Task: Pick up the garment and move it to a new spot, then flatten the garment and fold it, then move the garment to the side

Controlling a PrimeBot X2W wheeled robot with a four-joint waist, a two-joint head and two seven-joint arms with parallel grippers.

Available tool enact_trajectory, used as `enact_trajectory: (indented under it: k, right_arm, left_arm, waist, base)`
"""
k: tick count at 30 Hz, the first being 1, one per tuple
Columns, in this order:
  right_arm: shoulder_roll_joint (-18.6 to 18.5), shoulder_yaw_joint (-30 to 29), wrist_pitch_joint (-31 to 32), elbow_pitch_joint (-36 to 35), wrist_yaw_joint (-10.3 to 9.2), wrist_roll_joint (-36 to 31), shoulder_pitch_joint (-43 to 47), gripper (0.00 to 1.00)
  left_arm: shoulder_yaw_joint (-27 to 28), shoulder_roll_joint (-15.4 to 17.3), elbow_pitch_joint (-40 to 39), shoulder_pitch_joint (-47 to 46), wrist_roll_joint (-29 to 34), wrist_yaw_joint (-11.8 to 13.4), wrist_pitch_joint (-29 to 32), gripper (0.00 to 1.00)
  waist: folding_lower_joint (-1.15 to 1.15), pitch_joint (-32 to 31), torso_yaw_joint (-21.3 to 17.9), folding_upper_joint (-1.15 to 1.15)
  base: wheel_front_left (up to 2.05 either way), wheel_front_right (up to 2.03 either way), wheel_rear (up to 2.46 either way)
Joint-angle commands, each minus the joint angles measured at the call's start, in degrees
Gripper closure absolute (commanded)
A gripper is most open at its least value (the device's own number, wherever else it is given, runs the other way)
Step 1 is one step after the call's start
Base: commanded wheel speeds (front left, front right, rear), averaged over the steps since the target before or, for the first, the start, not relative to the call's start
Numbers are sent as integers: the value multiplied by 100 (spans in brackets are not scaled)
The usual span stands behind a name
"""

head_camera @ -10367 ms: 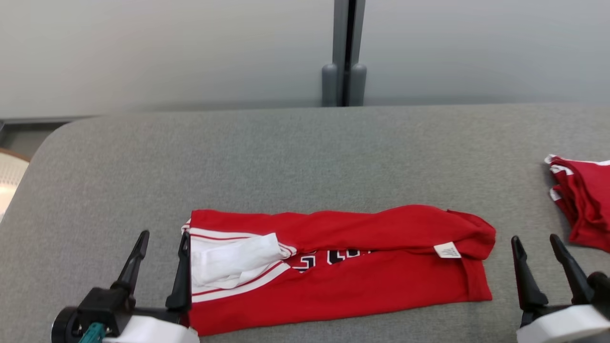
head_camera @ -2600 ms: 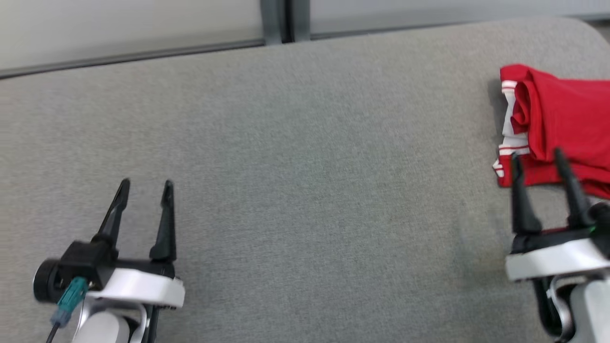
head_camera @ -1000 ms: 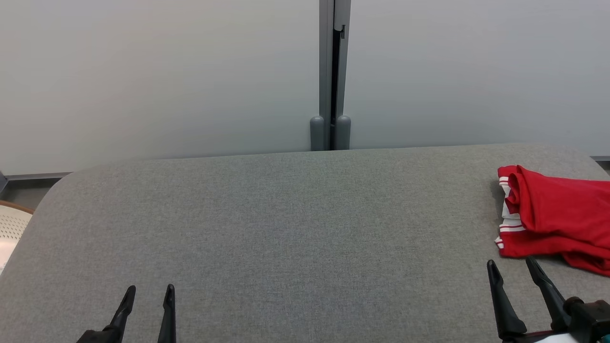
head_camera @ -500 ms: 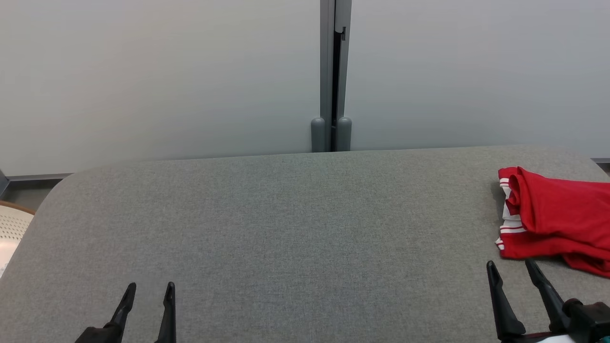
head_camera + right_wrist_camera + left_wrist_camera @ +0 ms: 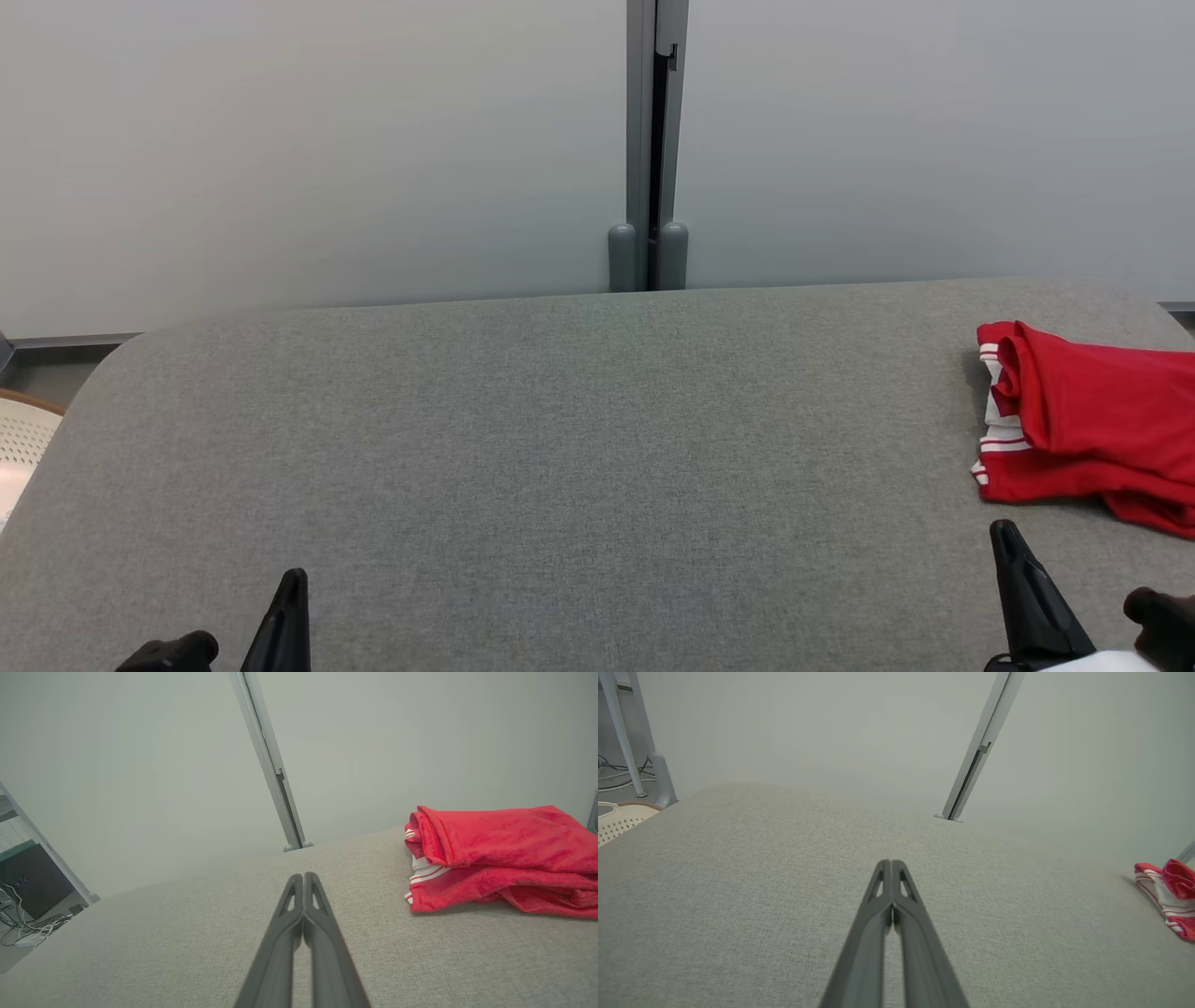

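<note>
The garment (image 5: 1092, 425) is red with white striped trim and lies folded in a stack at the right end of the grey padded table (image 5: 560, 448). In the right wrist view the garment (image 5: 500, 858) sits ahead and to the right of my right gripper (image 5: 304, 876), whose fingers are pressed together with nothing between them. From the head view that right gripper (image 5: 1006, 532) is at the lower right, just in front of the garment. My left gripper (image 5: 297, 579) rests low at the lower left, far from it, its fingers shut and empty (image 5: 891, 863). The garment (image 5: 1167, 896) appears at the far right of the left wrist view.
A pale wall with a grey vertical post (image 5: 649, 149) runs behind the table. A perforated beige basket (image 5: 21, 439) stands off the table's left end. Cables and a dark box (image 5: 28, 891) lie on the floor past that end.
Both grippers have gone from open to shut, with nothing in them. Both sit slightly lower in the head view. The garment has not moved.
</note>
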Motion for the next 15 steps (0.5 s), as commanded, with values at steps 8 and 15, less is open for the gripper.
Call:
enact_trajectory:
  k: [8, 15]
  right_arm:
    - [2, -115, 107, 103, -2, 970, -345, 100]
    - [21, -176, 179, 218, -2, 1604, -482, 100]
  left_arm:
    - [292, -83, 45, -382, -809, -221, 208, 100]
    - [455, -178, 125, -518, -1336, -357, 353, 100]
  waist:
    - [0, 46, -11, 0]
    - [0, 83, -20, 0]
  base:
    - [0, 0, 0]
    - [0, 0, 0]
